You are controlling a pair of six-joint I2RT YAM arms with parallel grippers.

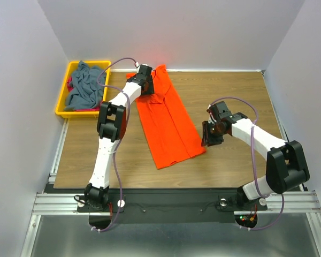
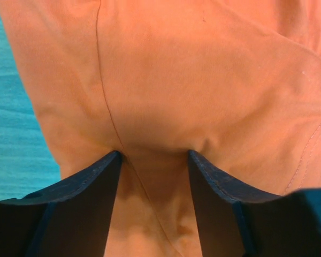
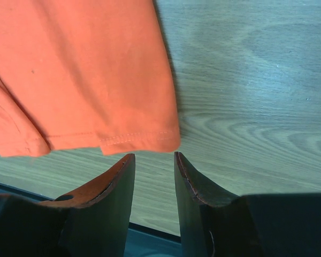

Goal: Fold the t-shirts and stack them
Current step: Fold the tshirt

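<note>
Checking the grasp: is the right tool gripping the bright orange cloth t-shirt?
No: the right tool stands open over the wooden table; the bright orange cloth t-shirt lies just beyond its tips.

The orange t-shirt (image 1: pixel 168 126) lies flat on the wooden table (image 1: pixel 230 96), folded lengthwise into a long narrow strip. It runs on a slant from the far middle of the table toward the near right, and its stitched hem at the near end shows layered edges that do not quite line up. The slate grey-blue t-shirt (image 1: pixel 85 88) sits crumpled in a loose heap inside the yellow bin (image 1: pixel 61 110) at the far left, with a little red cloth (image 1: pixel 69 83) peeping from beneath it at the bin's left and near sides.
</note>
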